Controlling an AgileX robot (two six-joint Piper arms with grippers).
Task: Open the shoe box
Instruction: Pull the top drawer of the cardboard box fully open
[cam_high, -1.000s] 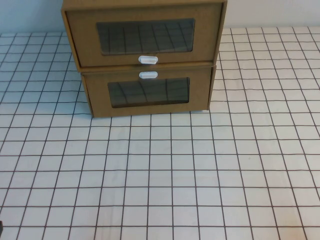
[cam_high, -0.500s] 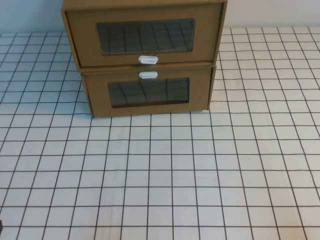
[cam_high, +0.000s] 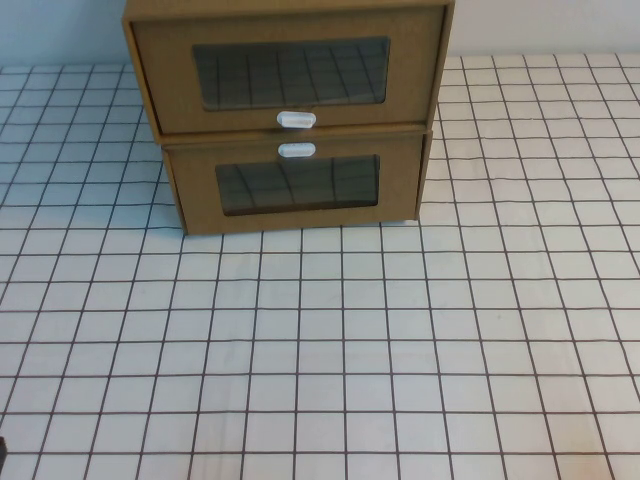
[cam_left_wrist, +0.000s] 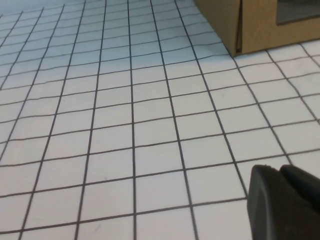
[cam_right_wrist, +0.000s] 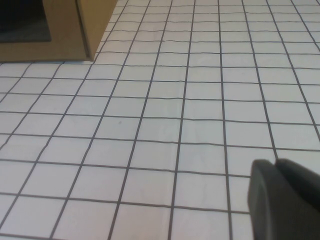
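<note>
- Two brown cardboard boxes stacked at the far middle of the table (cam_high: 400, 330), both shut, fronts flush with their frames.
- Upper shoe box (cam_high: 160, 70): matte kraft board, rectangular face, sharp folded edges, sitting squarely on the one below and reaching a touch wider on each side.
- Lower shoe box (cam_high: 190, 200): same plain board, resting flat on the cloth, a thin shadow line along its base.
- Set into each front, a wide dark window, smooth and glossy, mirroring the grid lines of the cloth in curved streaks.
- Upper handle (cam_high: 296, 119): small white pill-shaped tab, rounded ends, centred under the upper window.
- Lower handle (cam_high: 296, 150): matching white tab, centred above the lower window, just beneath the other, apart from it.
- Table covered in white cloth ruled with thin dark squares, slightly rippled near the box corners.
- Left gripper (cam_left_wrist: 280, 175): dark, matte, rounded tips pressed together with only a seam showing, hovering over bare cloth, well apart from the cardboard corner in its own view.
- Right gripper (cam_right_wrist: 277, 170): same dark blunt shape, closed on nothing, over open grid, well clear of the box corner seen in its own view.
- Neither gripper touching box or handle.
</note>
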